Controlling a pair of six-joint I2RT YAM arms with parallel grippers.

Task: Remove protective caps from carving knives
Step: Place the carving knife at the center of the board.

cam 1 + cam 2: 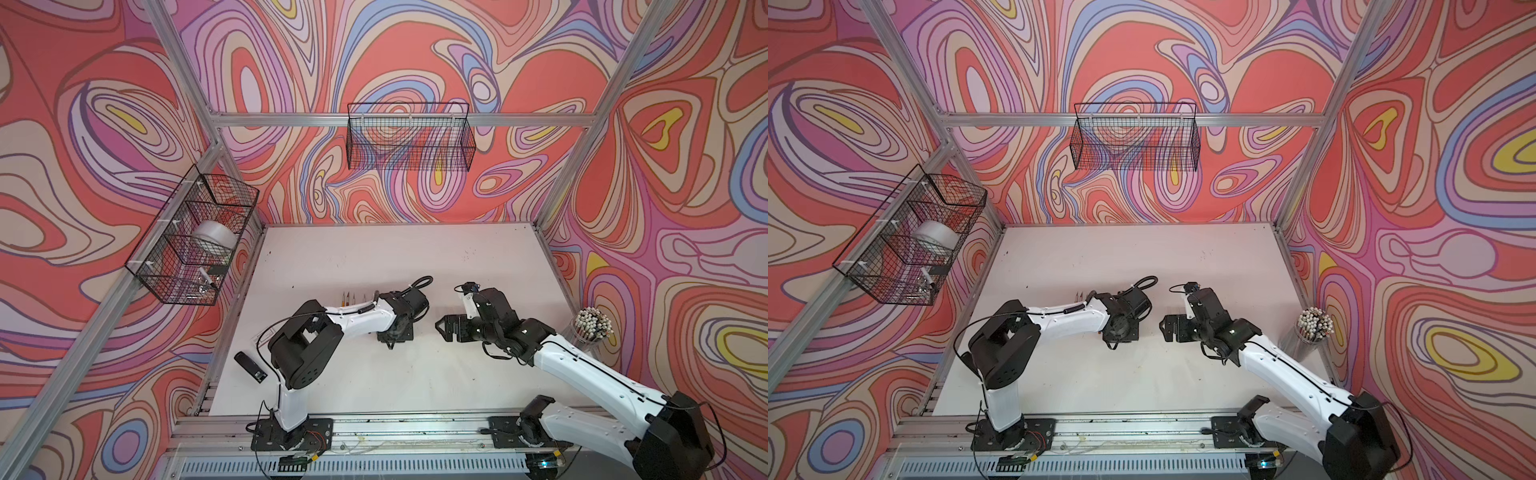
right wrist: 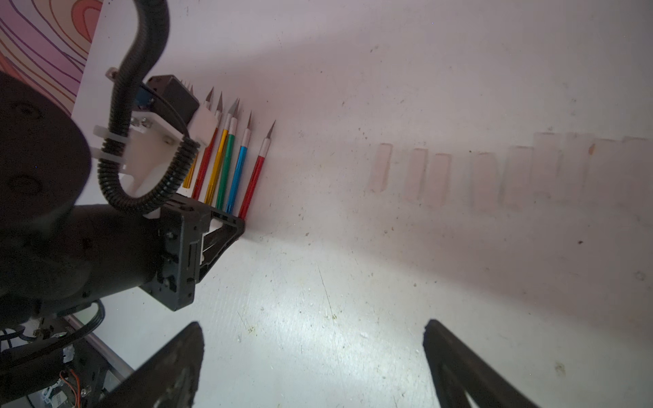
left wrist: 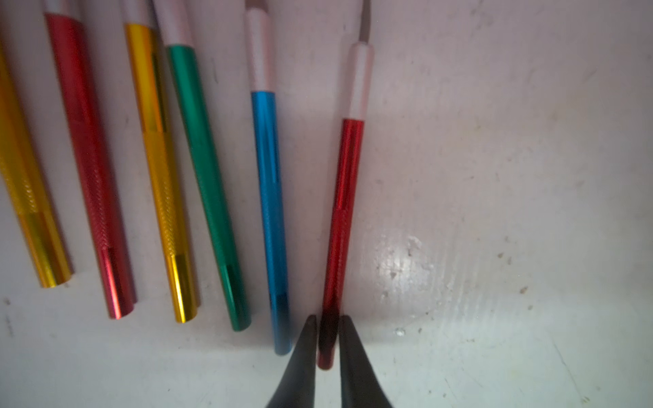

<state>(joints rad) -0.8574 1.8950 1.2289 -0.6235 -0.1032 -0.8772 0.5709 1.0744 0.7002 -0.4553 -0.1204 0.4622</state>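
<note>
Several carving knives (image 3: 208, 183) with gold, red, green and blue handles lie side by side on the white table (image 1: 374, 257), their blades bare in the right wrist view. The outermost one is a red knife (image 3: 344, 197), lying flat in line with the others. My left gripper (image 3: 328, 318) is shut on this knife's tail end, one black finger tight against each side. Several translucent protective caps (image 2: 438, 178) lie in a row on the table, apart from the knives. My right gripper (image 2: 313, 323) hovers open and empty over bare table beside the left gripper (image 1: 392, 332).
A clear cup of white-tipped sticks (image 1: 592, 326) stands at the table's right edge. A black device (image 1: 250, 365) lies near the left edge. Wire baskets hang on the back frame (image 1: 409, 139) and the left frame (image 1: 195, 237).
</note>
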